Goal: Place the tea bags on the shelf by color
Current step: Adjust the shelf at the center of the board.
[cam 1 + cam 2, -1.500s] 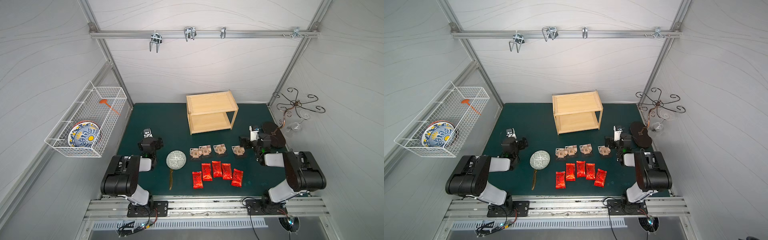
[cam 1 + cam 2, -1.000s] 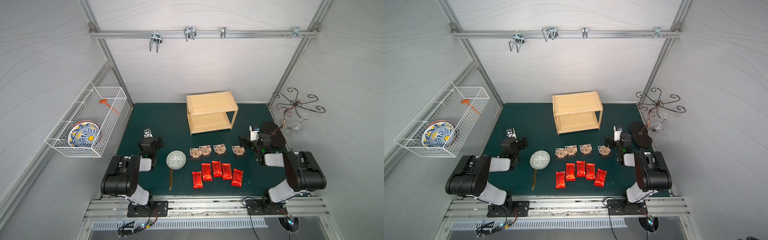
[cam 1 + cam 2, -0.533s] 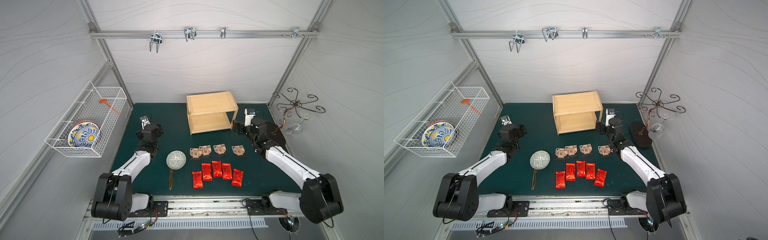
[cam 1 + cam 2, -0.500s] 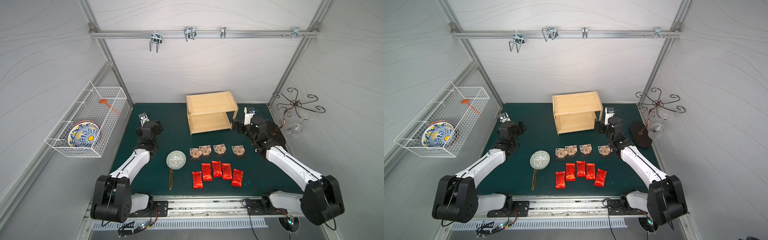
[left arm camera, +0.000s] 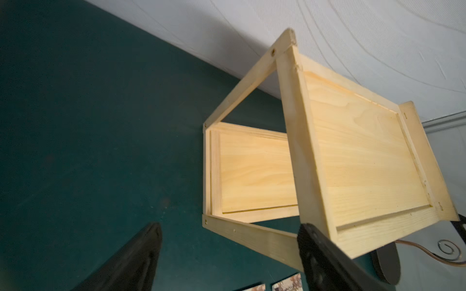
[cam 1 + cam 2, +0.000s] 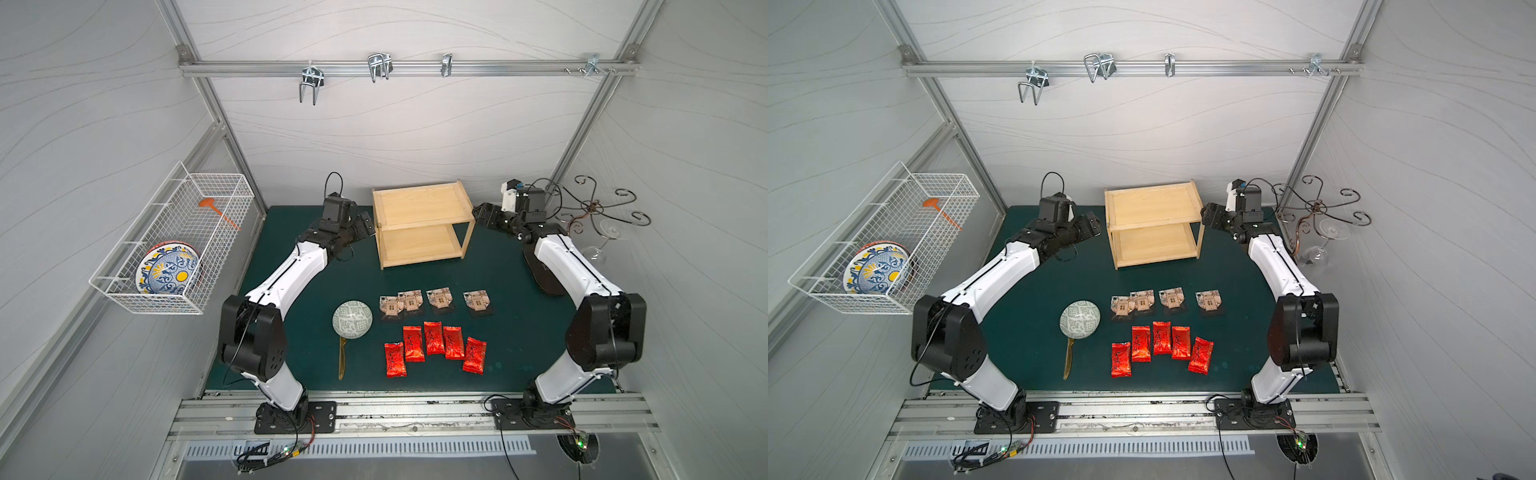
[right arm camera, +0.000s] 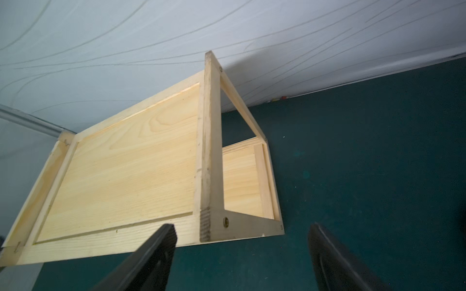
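Tea bags lie untouched on the green table (image 6: 498,266), in the lower middle of both top views. Four beige packets (image 6: 436,299) sit in a row, the two leftmost touching. Below them are five red sachets (image 6: 434,345), most of them edge to edge. The shelf (image 6: 422,205) stands above them, centre frame near the back wall, with both tiers bare. The left claw (image 6: 362,223) hangs just beside the shelf's left end and the right claw (image 6: 482,214) just beside its right end. Each wrist view shows the jaws standing wide apart with nothing between them. No bag has been sorted yet, and the step in hand looks like taking hold of the shelf from both ends, perhaps to draw it nearer. To do that well, both claws should close on the end rails together and at matching height, so the light frame neither twists nor tips. Afterwards, start with the outlying sachets and keep one colour per tier.
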Motion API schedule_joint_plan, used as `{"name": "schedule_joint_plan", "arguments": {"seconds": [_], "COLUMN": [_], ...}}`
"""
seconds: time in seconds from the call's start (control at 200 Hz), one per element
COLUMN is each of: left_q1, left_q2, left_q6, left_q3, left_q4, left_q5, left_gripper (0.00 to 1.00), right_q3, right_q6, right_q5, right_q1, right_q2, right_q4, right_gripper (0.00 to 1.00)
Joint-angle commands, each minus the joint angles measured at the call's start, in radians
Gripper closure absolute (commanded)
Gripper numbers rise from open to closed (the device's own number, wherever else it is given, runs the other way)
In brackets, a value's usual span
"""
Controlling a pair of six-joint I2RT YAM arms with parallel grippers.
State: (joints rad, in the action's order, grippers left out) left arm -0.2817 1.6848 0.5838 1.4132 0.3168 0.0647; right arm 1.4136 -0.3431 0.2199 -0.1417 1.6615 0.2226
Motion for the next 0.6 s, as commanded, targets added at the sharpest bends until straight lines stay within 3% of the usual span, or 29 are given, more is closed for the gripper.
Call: {"name": "schedule_joint_plan", "arguments": {"seconds": [0.0,0.255,0.595], "left_q1": [-0.005,-0.017,-0.020], "left_q2": [0.038,0.101,0.163], "left_q6": [0.047,0.076,0.091], "left_q3": [0.089,0.131,0.217], "left_q4": [0.000,-0.059,-0.076], "left_q5": [0.128,0.198,0.224], "left_gripper": [0.12,0.15,0.19], "right_q3": [0.026,0.021,-0.058], "right_q6": [-0.034,-0.048,-0.046], "right_q5": [0.152,0.206,0.165], "right_q1": [-0.005,-0.018,-0.080], "right_q2": [0.008,0.046,-0.022], "right_q4": [0.001,-0.040,-0.067], "right_gripper": [0.17,0.31,0.36]}}
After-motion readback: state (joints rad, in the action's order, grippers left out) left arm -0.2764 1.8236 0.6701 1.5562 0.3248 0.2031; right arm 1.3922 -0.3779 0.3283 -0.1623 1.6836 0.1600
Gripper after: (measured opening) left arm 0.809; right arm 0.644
